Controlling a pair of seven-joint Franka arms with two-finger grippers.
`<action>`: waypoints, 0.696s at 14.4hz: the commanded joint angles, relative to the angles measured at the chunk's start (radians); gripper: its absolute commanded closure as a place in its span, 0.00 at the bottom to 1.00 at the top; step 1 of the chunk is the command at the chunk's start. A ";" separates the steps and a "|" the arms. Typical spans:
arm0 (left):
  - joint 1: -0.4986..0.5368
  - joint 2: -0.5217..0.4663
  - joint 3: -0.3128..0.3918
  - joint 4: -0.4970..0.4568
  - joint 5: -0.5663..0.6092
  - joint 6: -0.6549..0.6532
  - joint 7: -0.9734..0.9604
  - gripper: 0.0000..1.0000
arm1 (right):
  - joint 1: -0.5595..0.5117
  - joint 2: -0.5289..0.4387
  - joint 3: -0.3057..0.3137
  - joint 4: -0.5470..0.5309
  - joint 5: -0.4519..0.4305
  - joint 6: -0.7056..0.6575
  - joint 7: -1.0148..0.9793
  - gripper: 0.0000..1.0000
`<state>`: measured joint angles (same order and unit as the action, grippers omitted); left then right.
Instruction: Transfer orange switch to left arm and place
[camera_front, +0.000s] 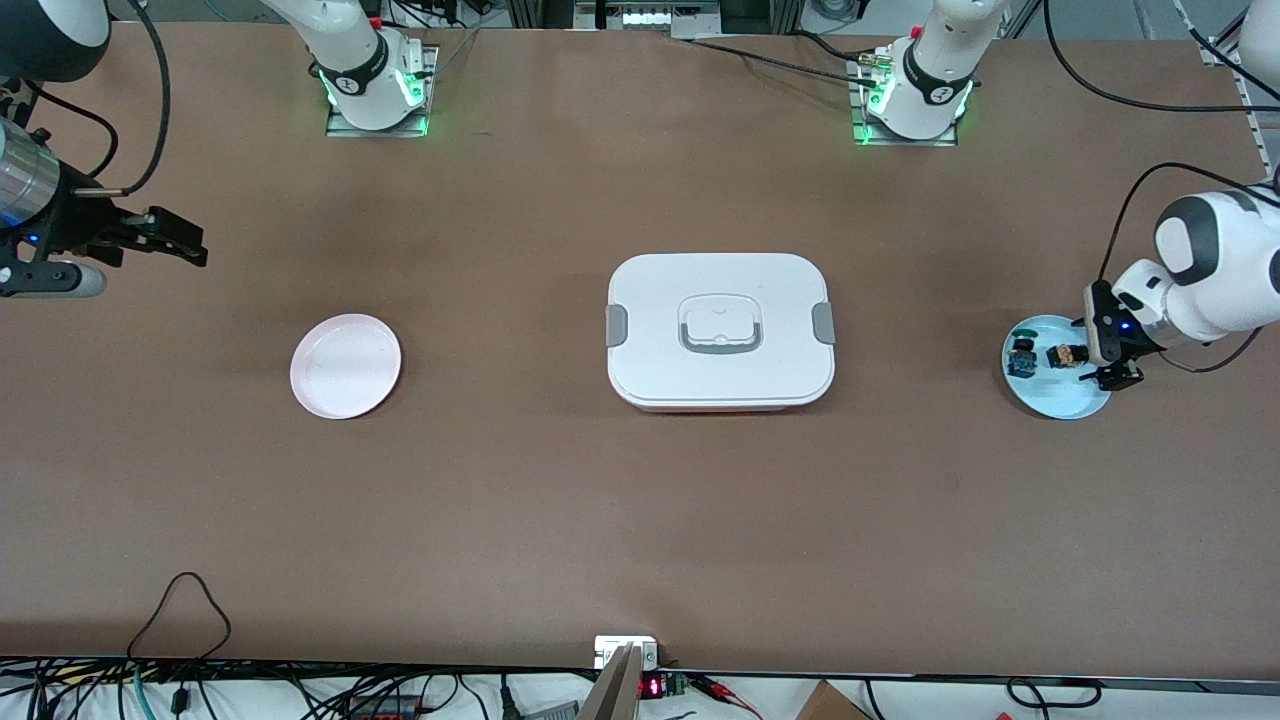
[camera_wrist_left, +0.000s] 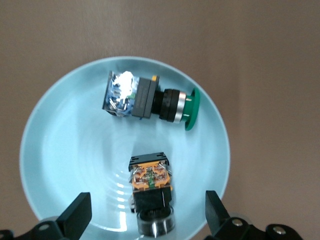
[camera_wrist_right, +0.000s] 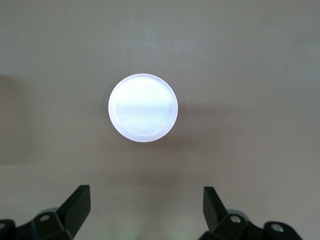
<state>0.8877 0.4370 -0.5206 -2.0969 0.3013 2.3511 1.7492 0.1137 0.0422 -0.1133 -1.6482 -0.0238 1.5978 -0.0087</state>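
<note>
I have the left arm bent down at its own end of the worktop, with the left gripper (camera_front: 1108, 362) low over the pale blue plate (camera_front: 1050, 400). Its fingers (camera_wrist_left: 75, 216) stand spread wide and grasp nothing. The orange switch (camera_wrist_left: 150, 192) lies on its side on that plate, right between the spread fingers: a black body with an orange block of metal contacts at one end and a rounded cap at the end nearest the gripper. From the front view it shows as a small dark and tan piece (camera_front: 1066, 355) just beside the gripper.

A second switch (camera_wrist_left: 150, 100) with a green cap and a blue-and-black body lies on the same plate, a little past the orange one from the gripper, apart from it.

The right arm waits at the right arm's end of the worktop, with the right gripper (camera_front: 180, 238) up in the air, fingers released and empty. The pink plate (camera_front: 345, 365) lies ahead of it in the right wrist view (camera_wrist_right: 143, 107).

The box (camera_front: 720, 330), white with grey clips, sits mid-worktop between the two plates.
</note>
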 joint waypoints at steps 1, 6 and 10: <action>0.008 -0.108 -0.053 0.044 0.018 -0.206 -0.060 0.00 | -0.012 -0.002 -0.003 0.007 0.018 0.002 -0.011 0.00; 0.004 -0.129 -0.185 0.233 0.018 -0.560 -0.265 0.00 | -0.008 -0.039 -0.002 -0.059 0.016 0.068 -0.016 0.00; -0.012 -0.126 -0.335 0.374 0.018 -0.794 -0.572 0.00 | -0.002 -0.039 0.001 -0.050 0.004 0.073 -0.016 0.00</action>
<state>0.8837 0.2964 -0.7947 -1.7942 0.3012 1.6544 1.3035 0.1125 0.0367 -0.1135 -1.6749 -0.0219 1.6595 -0.0126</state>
